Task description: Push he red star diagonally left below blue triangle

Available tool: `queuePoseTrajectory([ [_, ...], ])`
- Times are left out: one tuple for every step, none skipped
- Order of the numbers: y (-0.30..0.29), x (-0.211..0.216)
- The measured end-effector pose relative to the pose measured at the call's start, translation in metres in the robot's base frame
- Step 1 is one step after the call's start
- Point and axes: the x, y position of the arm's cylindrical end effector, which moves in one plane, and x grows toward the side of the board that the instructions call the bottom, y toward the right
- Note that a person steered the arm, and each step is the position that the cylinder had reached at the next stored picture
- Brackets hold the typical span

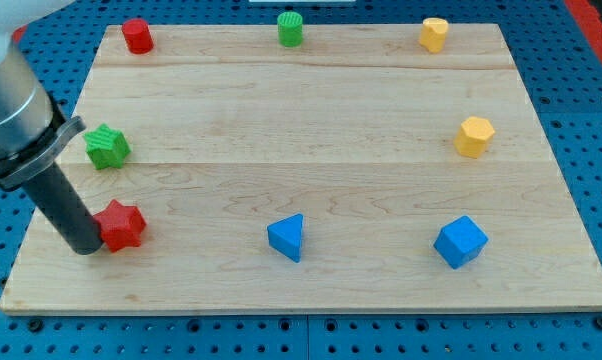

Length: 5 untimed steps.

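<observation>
The red star (121,225) lies near the board's left edge, toward the view's bottom. My tip (86,246) stands right against its left side, touching it. The blue triangle (287,237) lies to the star's right, near the middle of the view's bottom, well apart from the star.
A green star (107,147) sits above the red star. A red cylinder (136,36), green cylinder (291,29) and yellow block (434,34) line the top edge. A yellow hexagon (474,136) and blue cube (460,241) sit at the right. The wooden board (311,130) ends just left of my tip.
</observation>
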Motion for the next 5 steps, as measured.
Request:
queuePoseTrajectory([
  [0.028,-0.016],
  [0.065,-0.034],
  [0.093,-0.039],
  [0.065,-0.038],
  [0.003,-0.018],
])
